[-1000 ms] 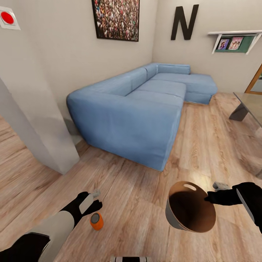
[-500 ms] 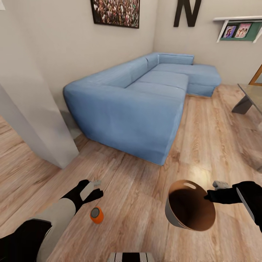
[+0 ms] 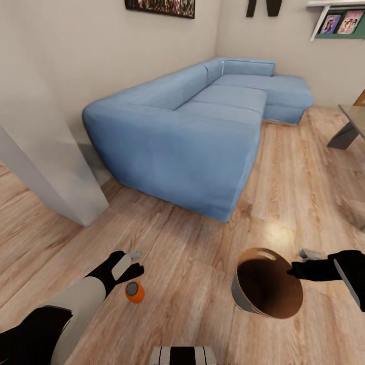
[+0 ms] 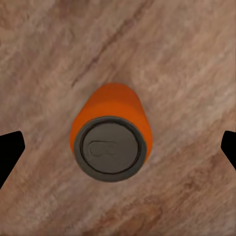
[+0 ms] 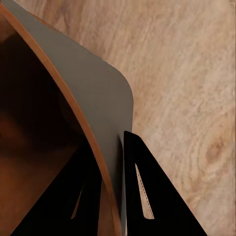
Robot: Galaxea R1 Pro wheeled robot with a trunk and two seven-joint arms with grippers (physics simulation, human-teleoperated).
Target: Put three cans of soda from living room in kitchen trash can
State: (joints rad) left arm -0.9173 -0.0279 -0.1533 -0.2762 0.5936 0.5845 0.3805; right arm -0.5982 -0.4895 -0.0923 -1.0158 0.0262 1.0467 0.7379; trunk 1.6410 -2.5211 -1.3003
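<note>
While right gripper (image 3: 293,272) pinched bin (image 3: 266,289) rim to carry it | left gripper (image 3: 133,263) spread above orange can (image 3: 134,291), lining up grasp

Head camera high, facing floor (image 3: 203,263), wrist cameras close, sharing floor

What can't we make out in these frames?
- Orange can: left wrist view looks down on its top, so any label is unreadable.
- Trash can bottom: head view, too dark inside to tell if anything lies there.
- Wall picture: head view, cut by the top edge.
- Glass table: head view, cut by the right edge.
</note>
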